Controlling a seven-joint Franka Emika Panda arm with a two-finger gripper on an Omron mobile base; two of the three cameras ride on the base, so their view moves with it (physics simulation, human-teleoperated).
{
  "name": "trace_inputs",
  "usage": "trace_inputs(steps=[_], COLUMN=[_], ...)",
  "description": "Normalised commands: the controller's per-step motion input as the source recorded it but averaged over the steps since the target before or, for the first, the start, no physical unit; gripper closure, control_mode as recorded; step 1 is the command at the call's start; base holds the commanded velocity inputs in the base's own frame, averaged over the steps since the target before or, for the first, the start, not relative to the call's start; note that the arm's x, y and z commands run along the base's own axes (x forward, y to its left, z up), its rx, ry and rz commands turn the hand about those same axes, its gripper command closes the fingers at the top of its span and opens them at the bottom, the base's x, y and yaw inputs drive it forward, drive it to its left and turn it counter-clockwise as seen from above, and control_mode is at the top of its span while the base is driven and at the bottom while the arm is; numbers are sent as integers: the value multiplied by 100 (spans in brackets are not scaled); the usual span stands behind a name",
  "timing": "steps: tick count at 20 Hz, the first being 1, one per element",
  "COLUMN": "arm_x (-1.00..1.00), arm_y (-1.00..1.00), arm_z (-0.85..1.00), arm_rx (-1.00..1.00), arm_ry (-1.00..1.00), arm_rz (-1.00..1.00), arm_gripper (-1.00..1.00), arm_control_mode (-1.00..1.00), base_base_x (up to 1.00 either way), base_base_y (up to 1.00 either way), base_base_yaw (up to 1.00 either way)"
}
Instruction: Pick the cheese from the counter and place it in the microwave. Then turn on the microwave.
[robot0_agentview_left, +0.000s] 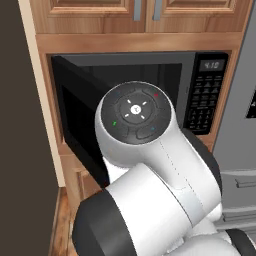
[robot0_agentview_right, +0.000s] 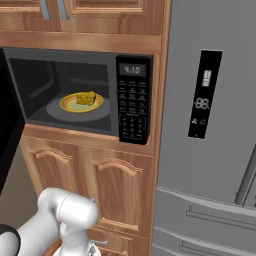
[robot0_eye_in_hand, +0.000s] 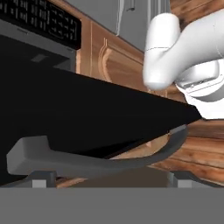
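Item: cheese (robot0_agentview_right: 86, 98). Small yellow-orange wedge, lying on a yellow-rimmed plate (robot0_agentview_right: 70, 104) that sits on the round turntable inside the microwave (robot0_agentview_right: 134, 60). Placement looks done; the wedge is well inside the cavity, apart from the walls.

Item: microwave door (robot0_agentview_left: 75, 115). Black panel, swung wide open to the left of the cavity. In the hand view its dark slab crosses the frame on a slant, with the curved grey door handle (robot0_eye_in_hand: 100, 162) running lengthwise just below it.

Item: hand (robot0_eye_in_hand: 109, 186). Two dark finger tips (robot0_eye_in_hand: 41, 183) at the bottom of the hand view, spread wide with nothing between them. The handle's long axis runs across the gap from one tip to the other, just ahead of both; whether either tip touches the bar cannot be told.

Item: keypad (robot0_agentview_right: 133, 107) with lit display (robot0_agentview_right: 132, 69), on the right side of the microwave face, away from the open door.

Item: steel refrigerator (robot0_agentview_right: 210, 130), right of the microwave. Wooden cabinets (robot0_agentview_right: 100, 185) below.

Judgement: the step in hand appears to be closing the door. The governing relation is that the door and its handle lie directly before the spread hand, to the left of the cavity holding the cheese, so a push would have to carry the panel rightward across the opening. The start button comes after.
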Motion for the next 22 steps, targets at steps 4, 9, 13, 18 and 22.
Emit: trace_inputs(steps=[4, 9, 13, 18, 22], arm_x=[18, 24, 30, 31, 39], arm_y=[-43, -38, -39, -29, -19], arm_z=[0, 0, 0, 0, 0], arm_rx=[0, 0, 0, 0, 0], arm_ry=[10, 7, 6, 4, 3], arm_rz=[-11, -11, -11, -11, -10], arm_gripper=[-100, -100, -100, -100, -100], arm_control_mode=[-100, -100, -100, -100, -100], base_base_x=[0, 0, 0, 0, 0], base_base_y=[0, 0, 0, 0, 0], base_base_yaw=[0, 0, 0, 0, 0])
